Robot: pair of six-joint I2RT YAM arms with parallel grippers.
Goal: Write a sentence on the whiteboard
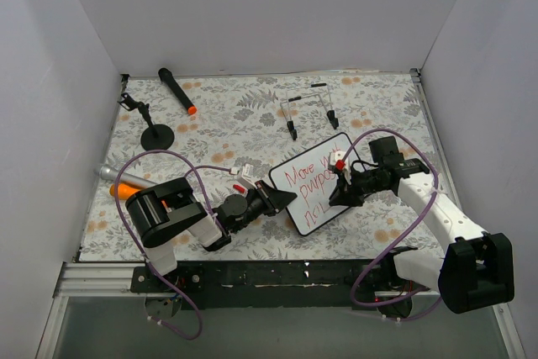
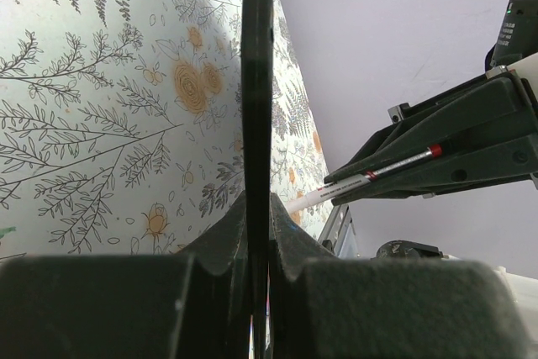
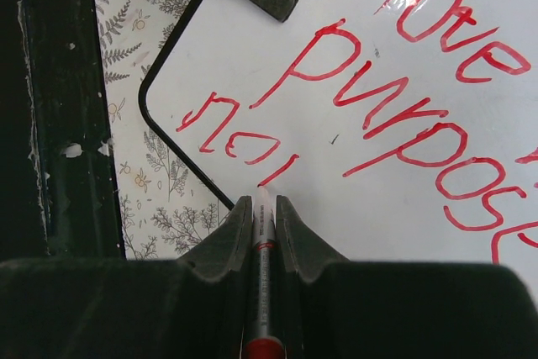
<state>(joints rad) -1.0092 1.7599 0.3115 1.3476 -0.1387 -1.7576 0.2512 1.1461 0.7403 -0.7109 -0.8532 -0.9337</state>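
The whiteboard lies slanted on the floral mat, with the sentence in red across it. My left gripper is shut on the board's near-left edge, which shows edge-on as a black bar between the fingertips. My right gripper is shut on a red marker. The marker's tip touches the white surface at the end of a stroke in the third line. The lettering reads "Move", "purpose" and some further letters. The left wrist view shows the marker in the right fingers.
A black microphone with an orange tip lies at the back left. A small black stand is beside it. An orange and silver object lies at the left. Wire clip stands are behind the board. White walls close three sides.
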